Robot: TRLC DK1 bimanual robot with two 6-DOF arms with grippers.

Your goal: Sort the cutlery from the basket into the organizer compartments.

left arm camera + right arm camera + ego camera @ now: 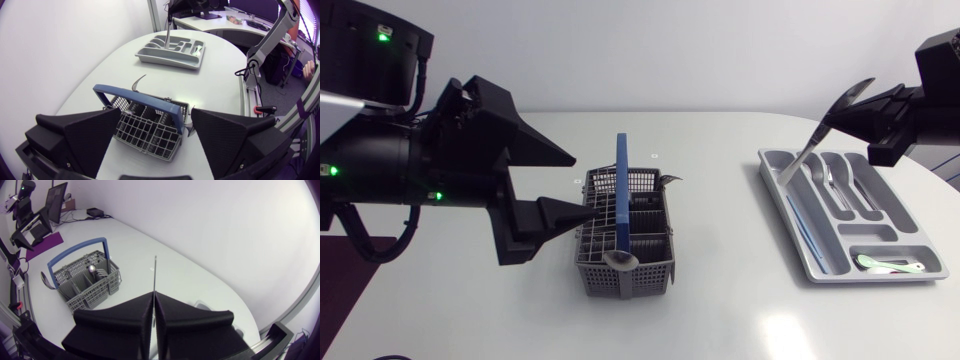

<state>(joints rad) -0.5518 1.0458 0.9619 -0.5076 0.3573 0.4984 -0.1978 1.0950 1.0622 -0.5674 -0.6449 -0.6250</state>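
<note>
A grey cutlery basket [632, 284] with a blue handle [621, 190] stands mid-table, holding a spoon [620, 261] and other pieces. My left gripper [578, 186] is open just left of it; in the left wrist view the basket [150, 135] sits ahead of that gripper [157, 145], between its spread fingers and untouched. My right gripper [842, 108] is shut on a knife [810, 148], held tilted above the far end of the grey organizer [820, 262]. The right wrist view shows the knife [154, 275] edge-on, sticking out past the shut gripper [153, 295].
The organizer holds several pieces: forks or spoons [835, 180] in the middle slots, a long utensil [800, 225] in the left slot and a pale item [890, 265] in the near cross slot. The basket [87, 282] is far from the right gripper.
</note>
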